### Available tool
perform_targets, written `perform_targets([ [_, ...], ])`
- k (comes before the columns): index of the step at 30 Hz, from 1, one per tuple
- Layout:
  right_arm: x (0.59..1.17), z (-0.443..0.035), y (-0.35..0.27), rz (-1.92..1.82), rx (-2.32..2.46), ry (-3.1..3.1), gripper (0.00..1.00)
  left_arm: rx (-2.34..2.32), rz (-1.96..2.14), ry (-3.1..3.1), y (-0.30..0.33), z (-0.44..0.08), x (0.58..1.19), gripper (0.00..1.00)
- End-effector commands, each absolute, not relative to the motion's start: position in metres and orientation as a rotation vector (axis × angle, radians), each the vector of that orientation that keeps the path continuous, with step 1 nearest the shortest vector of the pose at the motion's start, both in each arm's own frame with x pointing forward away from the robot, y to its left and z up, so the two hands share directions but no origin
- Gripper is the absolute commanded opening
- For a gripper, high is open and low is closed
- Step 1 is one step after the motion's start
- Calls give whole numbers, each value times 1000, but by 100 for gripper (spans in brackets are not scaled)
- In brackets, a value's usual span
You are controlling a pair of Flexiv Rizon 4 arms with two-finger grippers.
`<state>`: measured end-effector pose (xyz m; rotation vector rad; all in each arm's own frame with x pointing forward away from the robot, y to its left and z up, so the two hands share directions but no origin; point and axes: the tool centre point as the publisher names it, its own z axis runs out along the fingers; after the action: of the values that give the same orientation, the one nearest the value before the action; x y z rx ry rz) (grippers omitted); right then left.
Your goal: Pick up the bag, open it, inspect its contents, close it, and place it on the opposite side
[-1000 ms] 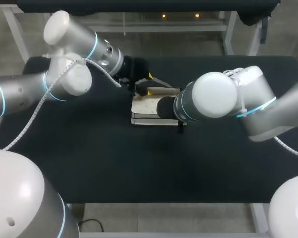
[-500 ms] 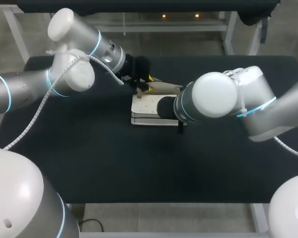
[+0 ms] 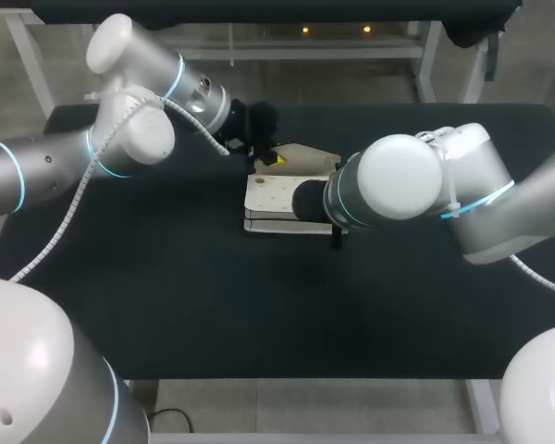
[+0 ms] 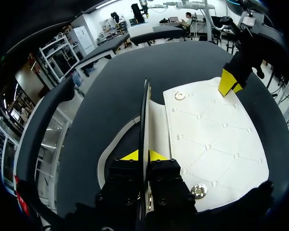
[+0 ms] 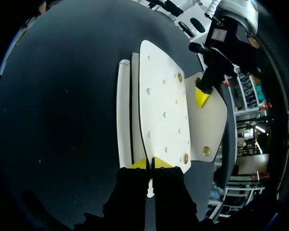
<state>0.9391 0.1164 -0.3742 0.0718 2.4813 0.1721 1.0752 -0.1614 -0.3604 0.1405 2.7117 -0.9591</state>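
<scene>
A white quilted bag [image 3: 273,196] lies flat at the table's middle, with its flap [image 3: 307,155] lifted toward the far side. My left gripper [image 3: 272,158] sits at the flap's left corner. In the left wrist view the gripper [image 4: 143,155] is shut on the flap's thin edge [image 4: 145,110], beside the bag's snap-studded front [image 4: 216,139]. My right gripper [image 5: 149,163] is shut on the bag's near edge [image 5: 161,110]. In the head view the right arm's wrist [image 3: 314,199] hides that gripper. In the right wrist view the flap [image 5: 212,120] stands open beyond the bag.
The black table [image 3: 259,305] stretches wide to both sides of the bag and toward the near edge. Both arms meet over its middle, the left from the far left and the right across the right half.
My left gripper has shut on the flap, which was already lifted. The right arm has kept still.
</scene>
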Motion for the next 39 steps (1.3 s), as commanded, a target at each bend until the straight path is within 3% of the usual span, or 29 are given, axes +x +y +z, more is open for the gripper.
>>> perform_targets([
  [1, 938, -376, 115, 178, 70, 2477, 0, 146, -984, 2709, -158, -362, 1077, 0],
  [5, 938, -375, 116, 172, 66, 2484, 4, 139, -1015, 2711, -157, -357, 1078, 0],
  [6, 938, -374, 116, 168, 66, 2488, 30, 139, -1015, 2711, -157, -356, 1079, 0],
  [7, 937, -372, 117, 171, 59, 2499, 74, 138, -1013, 2711, -157, -354, 1079, 0],
  [8, 936, -370, 118, 170, 54, 2500, 100, 138, -1013, 2712, -157, -352, 1079, 0],
  [24, 907, -308, 119, 156, -45, 2501, 100, 167, -1002, 2691, -154, -301, 1078, 0],
  [26, 906, -301, 118, 157, -49, 2493, 69, 171, -1000, 2693, -152, -293, 1075, 0],
  [27, 907, -299, 117, 157, -48, 2490, 42, 177, -1001, 2693, -151, -289, 1074, 0],
  [28, 908, -297, 116, 154, -43, 2489, 26, 179, -1001, 2694, -150, -285, 1073, 0],
  [29, 908, -295, 115, 155, -39, 2489, 4, 182, -996, 2693, -149, -281, 1071, 0],
  [30, 908, -293, 115, 154, -35, 2488, 0, 188, -999, 2695, -148, -277, 1070, 0],
  [39, 911, -271, 116, 152, -61, 2490, 0, 259, -962, 2707, -142, -248, 1048, 0],
])
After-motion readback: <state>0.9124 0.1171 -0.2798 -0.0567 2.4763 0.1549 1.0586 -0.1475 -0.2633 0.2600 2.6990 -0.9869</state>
